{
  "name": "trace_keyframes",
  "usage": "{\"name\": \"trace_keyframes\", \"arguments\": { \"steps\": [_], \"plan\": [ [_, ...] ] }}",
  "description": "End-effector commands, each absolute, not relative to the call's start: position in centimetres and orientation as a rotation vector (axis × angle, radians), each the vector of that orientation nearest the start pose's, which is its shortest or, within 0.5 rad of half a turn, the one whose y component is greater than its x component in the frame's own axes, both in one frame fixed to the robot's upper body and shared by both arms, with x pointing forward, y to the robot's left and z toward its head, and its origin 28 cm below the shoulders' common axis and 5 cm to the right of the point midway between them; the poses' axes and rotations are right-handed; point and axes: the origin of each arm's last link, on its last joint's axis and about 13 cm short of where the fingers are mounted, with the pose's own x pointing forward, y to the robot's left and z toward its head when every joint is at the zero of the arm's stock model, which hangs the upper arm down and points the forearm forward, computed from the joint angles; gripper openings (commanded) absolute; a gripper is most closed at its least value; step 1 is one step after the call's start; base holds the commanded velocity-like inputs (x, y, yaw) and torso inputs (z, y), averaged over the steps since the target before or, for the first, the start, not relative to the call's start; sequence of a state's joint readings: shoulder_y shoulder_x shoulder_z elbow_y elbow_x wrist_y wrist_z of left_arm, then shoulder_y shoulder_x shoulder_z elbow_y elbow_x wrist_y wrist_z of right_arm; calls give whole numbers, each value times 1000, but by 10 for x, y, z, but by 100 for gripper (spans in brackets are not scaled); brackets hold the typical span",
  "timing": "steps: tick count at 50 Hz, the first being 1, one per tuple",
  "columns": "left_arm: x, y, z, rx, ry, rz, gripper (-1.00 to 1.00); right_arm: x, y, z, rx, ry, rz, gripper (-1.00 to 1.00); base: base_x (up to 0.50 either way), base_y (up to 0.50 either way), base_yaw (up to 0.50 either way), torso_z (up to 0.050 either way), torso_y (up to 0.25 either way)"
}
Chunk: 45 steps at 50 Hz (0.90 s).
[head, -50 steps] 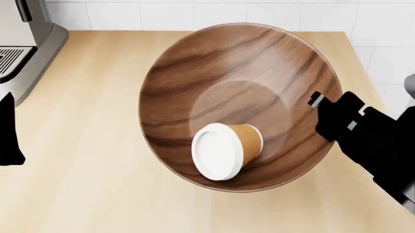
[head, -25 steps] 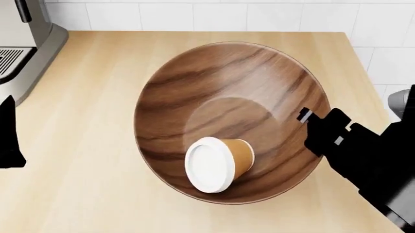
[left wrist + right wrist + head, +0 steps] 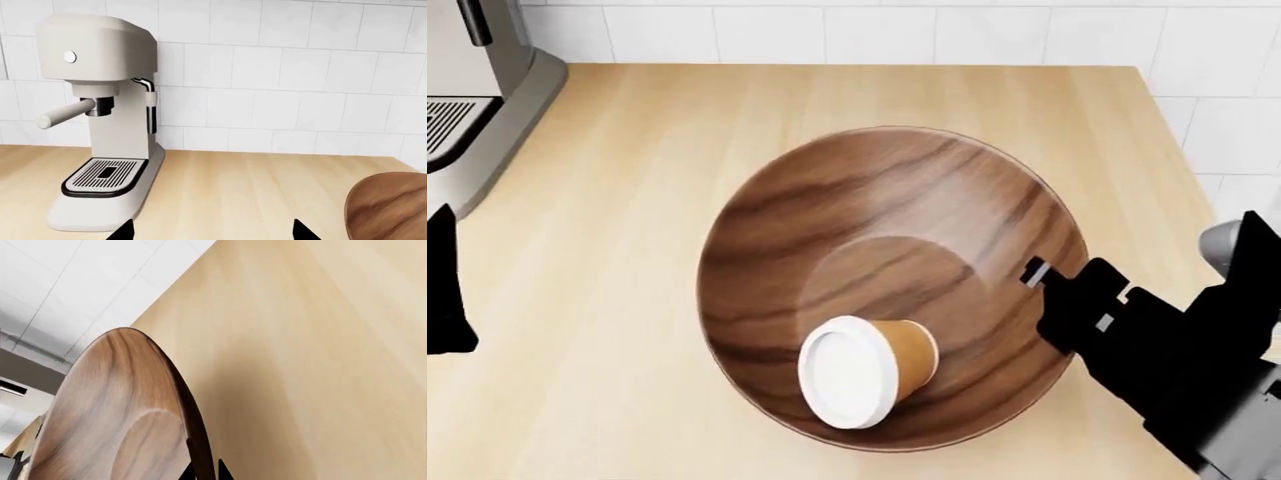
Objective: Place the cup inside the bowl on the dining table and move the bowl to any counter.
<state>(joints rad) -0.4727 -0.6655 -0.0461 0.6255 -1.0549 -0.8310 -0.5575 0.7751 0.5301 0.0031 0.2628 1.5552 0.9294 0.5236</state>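
The right gripper [image 3: 1044, 283] pinches the bowl [image 3: 868, 230] rim over the counter [image 3: 627, 150], cup [image 3: 868, 368] tipped inside; probably lower level near the counter's right edge.

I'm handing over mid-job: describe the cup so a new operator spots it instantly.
Start at the honey-coloured counter backed by white wall tiles, where a big wooden bowl is gripped at its rim by the right gripper. The cup lies on its side inside the bowl. It is the only small tan paper thing there, with a flat white lid.

Bowl [image 3: 881, 250], cup [image 3: 868, 368], right claw [image 3: 1034, 272] shifted nearer.
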Motion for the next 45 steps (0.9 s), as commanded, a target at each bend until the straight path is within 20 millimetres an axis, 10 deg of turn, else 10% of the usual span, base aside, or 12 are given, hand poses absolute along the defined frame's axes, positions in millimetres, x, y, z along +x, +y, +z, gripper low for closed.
{"name": "trace_keyframes", "arguments": {
  "steps": [1, 45],
  "plan": [
    [226, 267, 213, -45, -85, -13, 100, 309, -185, 187, 748, 476, 145, -100, 0, 0, 0, 0, 0],
    [222, 272, 211, -49, -81, -11, 100, 309, -183, 174, 705, 520, 117, -100, 0, 0, 0, 0, 0]
  ]
}}
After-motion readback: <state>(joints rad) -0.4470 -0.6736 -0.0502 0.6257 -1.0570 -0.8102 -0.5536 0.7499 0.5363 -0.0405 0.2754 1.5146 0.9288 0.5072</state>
